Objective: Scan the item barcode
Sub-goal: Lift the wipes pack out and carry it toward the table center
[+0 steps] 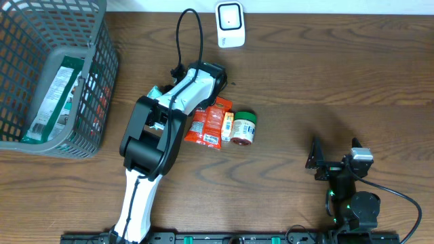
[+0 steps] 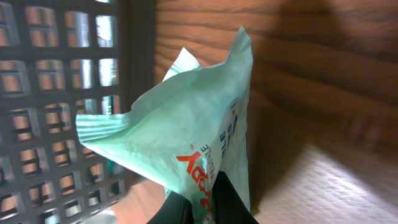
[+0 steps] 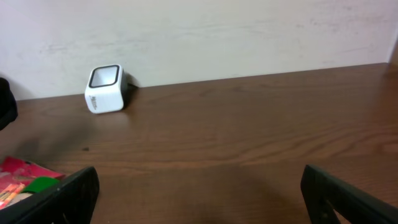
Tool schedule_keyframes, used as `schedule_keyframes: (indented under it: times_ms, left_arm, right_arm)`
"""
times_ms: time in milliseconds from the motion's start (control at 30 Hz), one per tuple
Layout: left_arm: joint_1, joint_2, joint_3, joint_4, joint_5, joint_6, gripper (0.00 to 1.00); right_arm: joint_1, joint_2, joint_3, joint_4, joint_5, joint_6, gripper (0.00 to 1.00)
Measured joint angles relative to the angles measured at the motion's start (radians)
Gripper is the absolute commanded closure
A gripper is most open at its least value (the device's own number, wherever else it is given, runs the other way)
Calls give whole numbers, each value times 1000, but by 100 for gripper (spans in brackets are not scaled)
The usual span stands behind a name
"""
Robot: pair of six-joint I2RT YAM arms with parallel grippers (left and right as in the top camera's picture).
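Note:
My left gripper (image 2: 200,202) is shut on a mint-green packet (image 2: 186,124) with red lettering, pinching its lower edge so it stands up in front of the camera. From overhead the left gripper (image 1: 165,97) is beside the basket, and only a corner of the packet (image 1: 155,91) shows past the arm. The white scanner (image 1: 230,25) stands at the table's far edge, also visible in the right wrist view as the scanner (image 3: 104,89) by the wall. My right gripper (image 1: 334,152) is held up at the front right, open and empty, its gripper (image 3: 199,193) facing bare table.
A grey mesh basket (image 1: 102,88) with packets inside stands at the left, close to the held packet. Red snack packets (image 1: 207,123), an orange packet (image 1: 227,125) and a green-lidded jar (image 1: 244,129) lie mid-table beside the left arm.

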Motion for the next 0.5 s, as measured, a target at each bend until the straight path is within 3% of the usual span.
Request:
schedule_keyframes:
  times_ms: [300,333,400,500]
  left_arm:
    - [-28,6,-14,26,31,10,93]
    - [-35,6,-15,27,31,10,87]
    - [-57,6,-15,32,31,10,59]
    - [-87,6,-16,56,45,8,53]
  right_arm:
    - [0,0,0,0,0,0,1]
    - [0,0,0,0,0,0,1]
    - [0,0,0,0,0,0,1]
    - [0,0,0,0,0,0,1]
